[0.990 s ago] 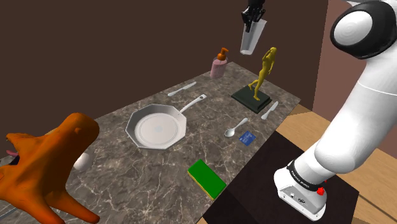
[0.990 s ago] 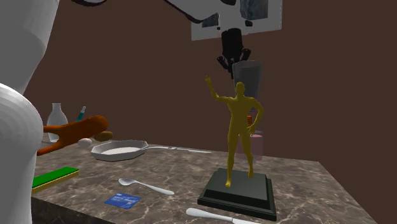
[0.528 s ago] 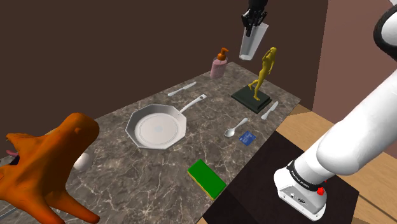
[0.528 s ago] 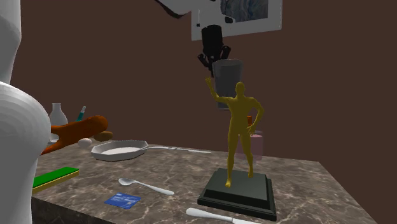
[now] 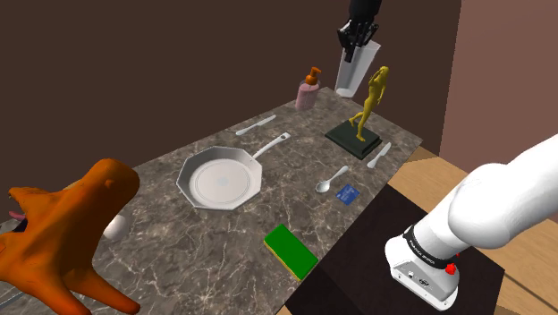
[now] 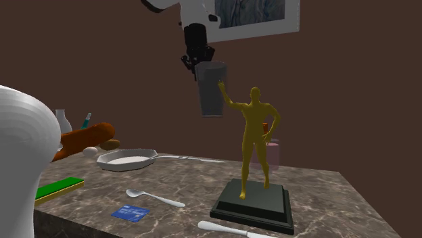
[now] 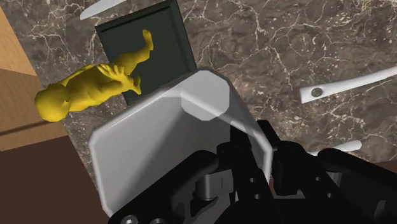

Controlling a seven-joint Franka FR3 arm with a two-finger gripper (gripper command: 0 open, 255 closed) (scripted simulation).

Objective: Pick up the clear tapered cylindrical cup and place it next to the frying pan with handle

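1. The pale grey, see-through tapered cup (image 5: 355, 72) hangs in the air, well above the dark marble-patterned bench (image 5: 179, 246). It is carried by its wide rim with the narrower base downward, slightly tilted. In the shoulder view it sits over the far end of the bench, between the pink pump bottle (image 5: 308, 90) and the golden human figurine (image 5: 372, 101).
2. Hazard: the figurine's raised arm stands just beside the cup in the second exterior view. A sideways carry at too low a height would likely strike it and tip the figurine on its dark square plinth (image 5: 353, 139).
3. Hazard: the grip bears on one side of the rim only, so a quick swing could rotate or slip the smooth cup.
4. The black two-finger end effector (image 5: 359, 38) is closed on the cup at the rim. The fingers appear drawn in nearly to the thickness of the wall, and nothing else touches them.
5. The white octagonal frying pan (image 5: 219, 182) lies well apart from the cup, mid-bench, with its long handle (image 5: 271, 148) pointing toward the bottle.
6. Bare bench lies beside the pan, though a white spoon (image 5: 333, 180) lies on the side nearer the stand, so placement there would need care.
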